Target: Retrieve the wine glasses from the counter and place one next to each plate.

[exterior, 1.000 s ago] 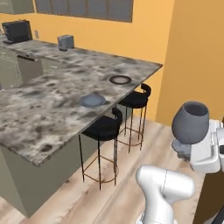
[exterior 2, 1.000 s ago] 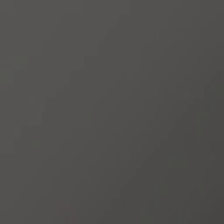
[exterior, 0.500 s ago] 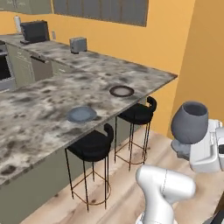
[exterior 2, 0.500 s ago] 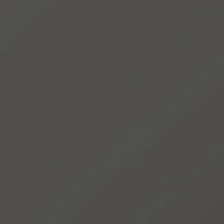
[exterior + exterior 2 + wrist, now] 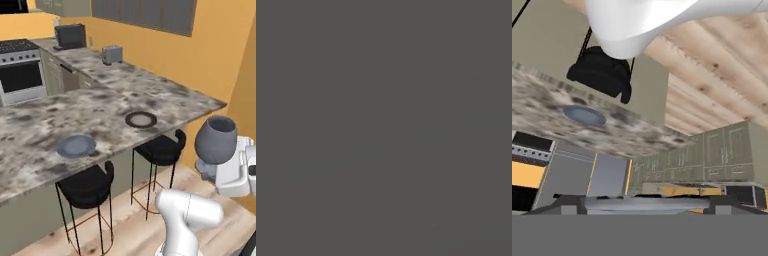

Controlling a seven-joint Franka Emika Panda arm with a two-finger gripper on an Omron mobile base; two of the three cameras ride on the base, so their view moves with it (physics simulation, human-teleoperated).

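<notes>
Pincer point(image 5: 209, 169) at the near right, raised over the wooden floor point(image 5: 125, 230), jaws set wide and pinching the dark grey goblet point(image 5: 216, 140). Goblet upright, round bowl just above and left of the white hand, well clear of any surface. Off to the left, stone bar top point(image 5: 45, 125) carrying both plates: blue-grey plate point(image 5: 76, 145) nearer, brown-rimmed plate point(image 5: 140, 119) farther and to the right, the two well apart. Two black stools point(image 5: 86, 187) tucked under the bar's edge, between goblet and plates. Toaster point(image 5: 112, 54) far back on the counter. From the hand camera, rolled over, dark fingertips point(image 5: 567, 202) flanking a pale grey band, blue-grey plate point(image 5: 584, 115) beyond.
</notes>
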